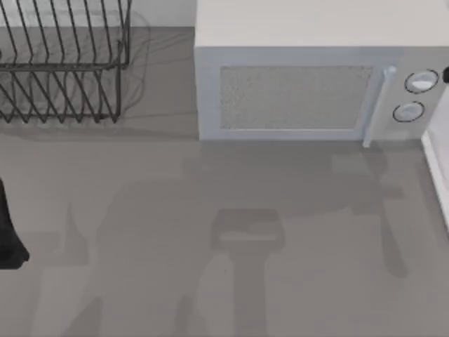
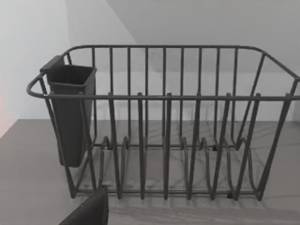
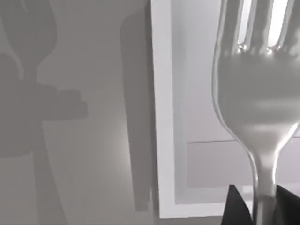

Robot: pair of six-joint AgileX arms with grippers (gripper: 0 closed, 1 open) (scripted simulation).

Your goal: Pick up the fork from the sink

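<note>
Right wrist view: right jaws (image 3: 262,206) clenched on one fork (image 3: 258,93) handle; left jaws' state unclear

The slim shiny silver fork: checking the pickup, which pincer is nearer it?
Right. The right pincer grips the slim shiny silver fork by its handle; the left arm sits at the table's left edge, facing the dark wire dish rack.

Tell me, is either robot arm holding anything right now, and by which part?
Yes. The right end effector holds the fork by its narrow handle, just below the head, tines pointing away. The left end effector holds nothing visible, facing the dish rack.
</note>
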